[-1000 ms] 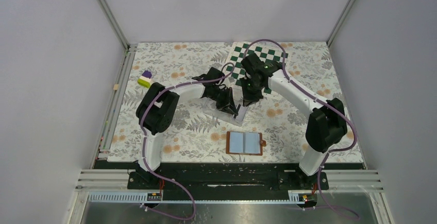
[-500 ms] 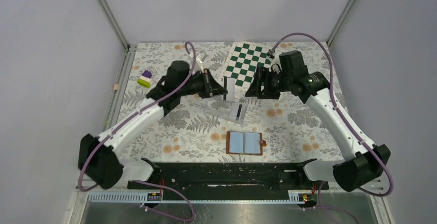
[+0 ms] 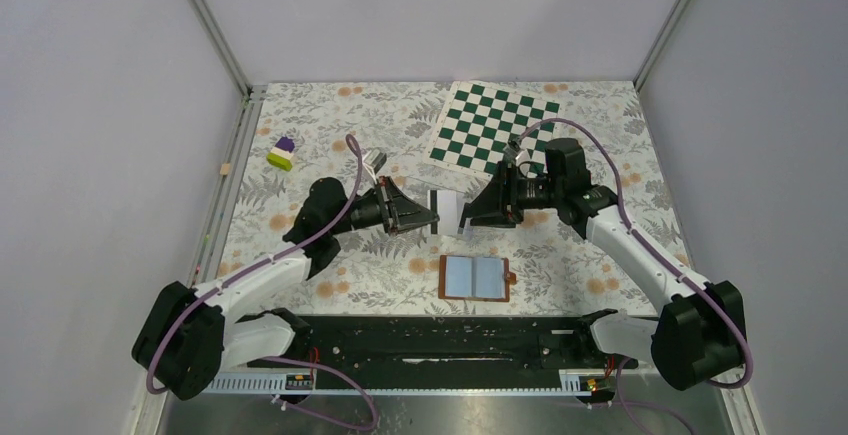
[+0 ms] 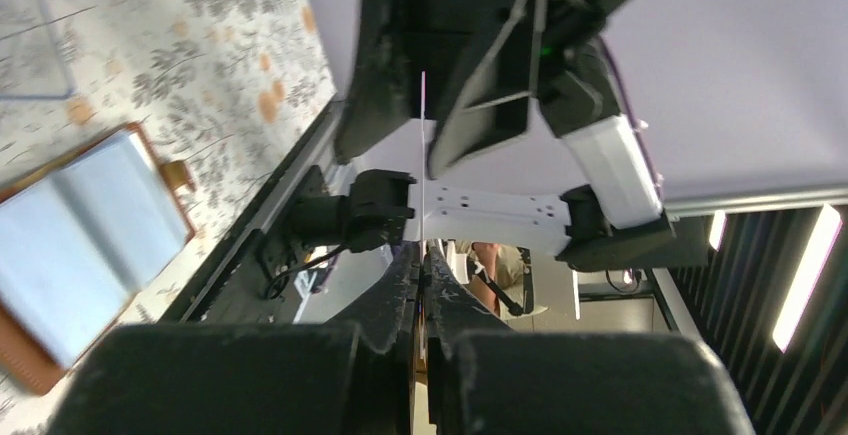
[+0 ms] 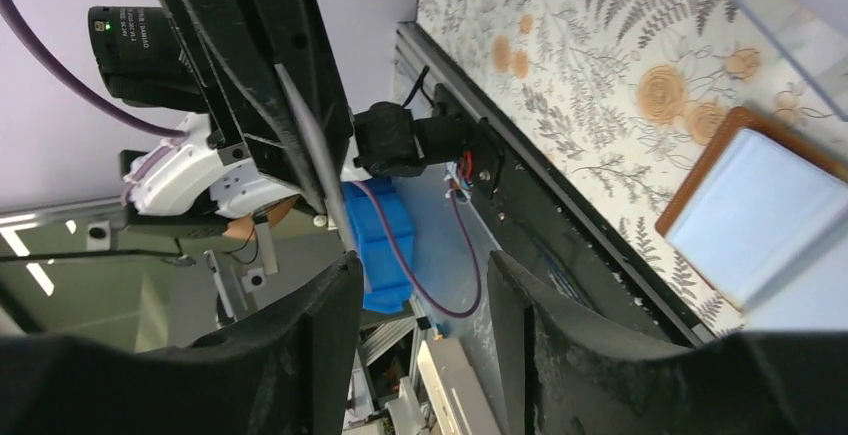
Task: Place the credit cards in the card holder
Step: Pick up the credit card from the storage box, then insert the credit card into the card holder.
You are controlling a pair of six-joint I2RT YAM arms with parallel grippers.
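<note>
My left gripper (image 3: 430, 217) is shut on a whitish credit card with a black stripe (image 3: 441, 212) and holds it flat above the table. In the left wrist view the card shows as a thin line (image 4: 423, 155) running out from between the closed fingertips (image 4: 423, 255). My right gripper (image 3: 470, 213) faces it, open and empty (image 5: 425, 290). The card's free end reaches in between the right gripper's spread fingers without being gripped. The brown card holder (image 3: 475, 278) lies open near the front, blue-grey pockets up. It also shows in the left wrist view (image 4: 90, 225) and the right wrist view (image 5: 760, 210).
A green-and-white checkered mat (image 3: 490, 125) lies at the back. A small purple, white and yellow-green block (image 3: 282, 153) sits at the far left. The clear plastic case (image 4: 35, 55) lies on the floral cloth under the grippers. The black rail (image 3: 450, 330) runs along the front edge.
Both grippers came off the clear case. The left one lifted the striped card and carried it nearer the front, toward the wallet. The right gripper followed and now faces it, open.
</note>
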